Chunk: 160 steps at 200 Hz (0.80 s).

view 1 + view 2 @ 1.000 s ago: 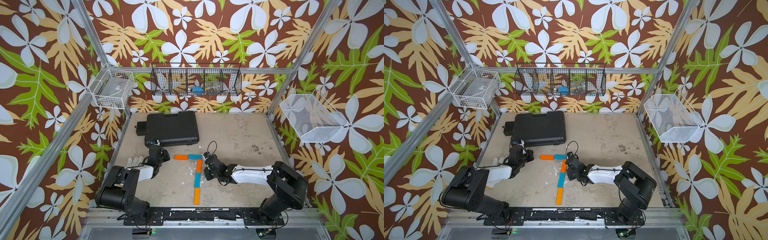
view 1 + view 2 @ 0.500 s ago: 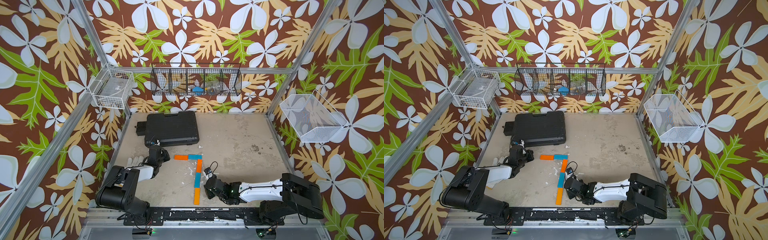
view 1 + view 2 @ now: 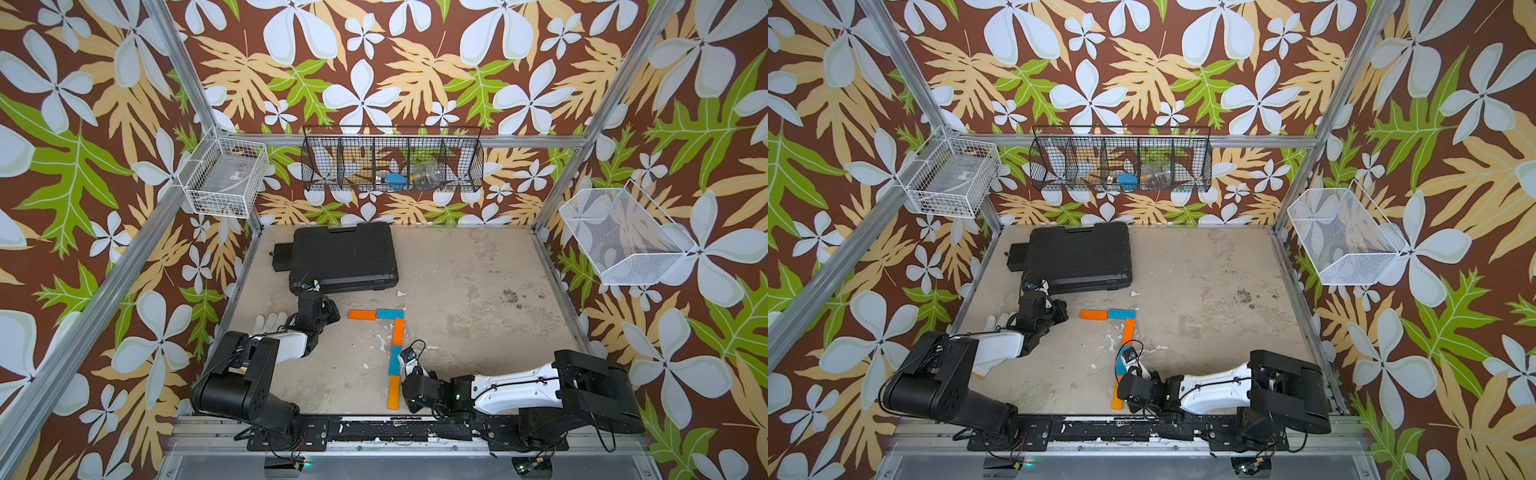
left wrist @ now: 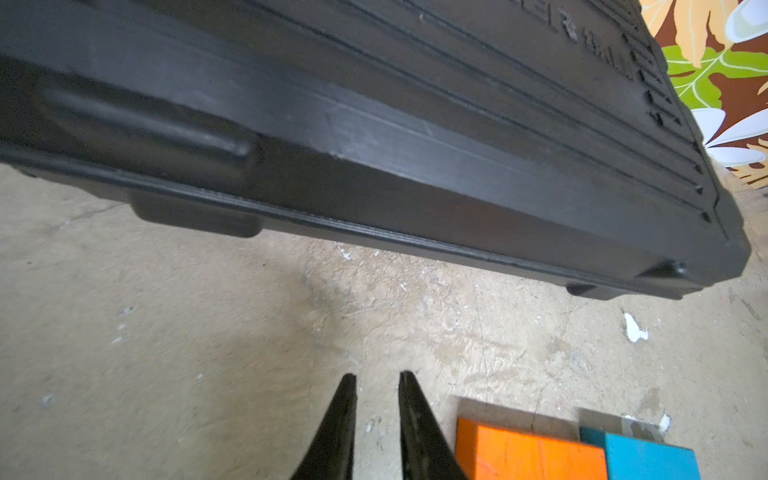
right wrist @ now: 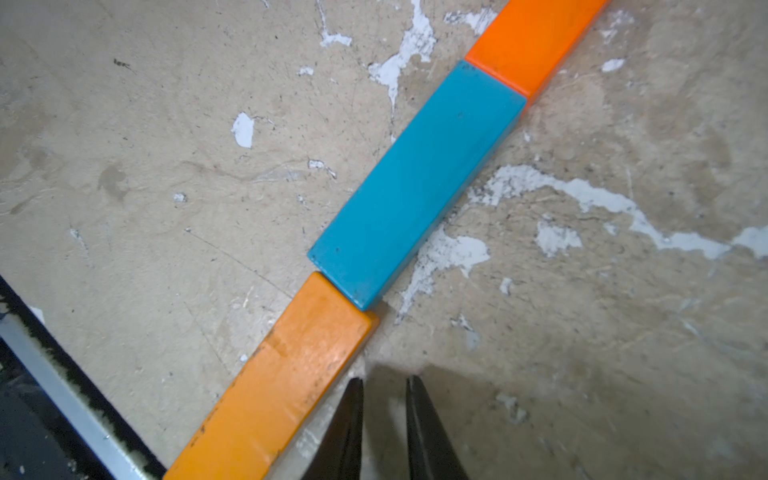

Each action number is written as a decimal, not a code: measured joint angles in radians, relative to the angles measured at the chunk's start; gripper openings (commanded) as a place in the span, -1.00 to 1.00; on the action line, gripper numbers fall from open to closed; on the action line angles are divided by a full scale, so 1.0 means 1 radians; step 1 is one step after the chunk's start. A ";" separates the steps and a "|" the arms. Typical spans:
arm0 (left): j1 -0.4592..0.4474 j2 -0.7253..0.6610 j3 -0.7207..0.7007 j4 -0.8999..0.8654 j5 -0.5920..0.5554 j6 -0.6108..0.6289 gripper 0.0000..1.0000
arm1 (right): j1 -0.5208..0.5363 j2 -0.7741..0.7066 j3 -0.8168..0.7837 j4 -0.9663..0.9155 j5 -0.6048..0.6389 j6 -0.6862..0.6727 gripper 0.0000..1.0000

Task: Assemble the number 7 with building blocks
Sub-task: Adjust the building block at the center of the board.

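Jaws first: the left jaws are pretty much together, only a sliver of gap between the tips, and nothing's in them. Far left there's a white wire basket (image 3: pixel 224 176) up on the frame. Below it my left arm (image 3: pixel 291 347) lies low over the table (image 3: pixel 478 299), with what looks like a white glove (image 3: pixel 272 322) beside it. The tips sit over bare table just in front of the black case (image 3: pixel 345 257). In the left wrist view the top orange bar (image 4: pixel 532 455) is just beside them, not touching.

Moving right, the number 7 (image 3: pixel 1128 330) lies flat mid-table in both top views. Across the top it's that orange bar, then the top blue bar (image 3: pixel 390 313), end to end. From the blue one's right end, running toward the front rail: upper orange bar (image 3: pixel 398 331), middle blue bar (image 3: pixel 394 360), bottom orange bar (image 3: pixel 393 392). In the right wrist view the middle blue bar sits a touch sideways off the bottom orange one, so a corner pokes out.

The right jaws are nearly together too and empty, parked right at the bottom orange bar's right edge near that join. Can't tell if they touch it. My right arm (image 3: pixel 511 384) stretches along the front rail, and a white mesh basket (image 3: pixel 619 237) hangs far right.
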<state>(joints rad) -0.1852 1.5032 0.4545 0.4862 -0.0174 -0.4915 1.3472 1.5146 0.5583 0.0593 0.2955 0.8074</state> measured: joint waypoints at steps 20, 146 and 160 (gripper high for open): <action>0.000 0.000 0.000 0.000 0.000 0.000 -0.55 | 0.008 0.011 0.009 0.003 0.010 0.005 -0.57; 0.000 0.000 0.000 -0.001 0.000 0.000 -0.55 | 0.039 0.011 0.023 -0.037 0.019 0.031 -0.57; 0.000 0.000 0.000 -0.001 0.000 0.000 -0.55 | 0.060 0.013 0.021 -0.037 0.029 0.045 -0.57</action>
<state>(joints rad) -0.1852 1.5032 0.4545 0.4854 -0.0177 -0.4915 1.4071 1.5276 0.5797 0.0223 0.3244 0.8524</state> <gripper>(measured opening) 0.224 0.216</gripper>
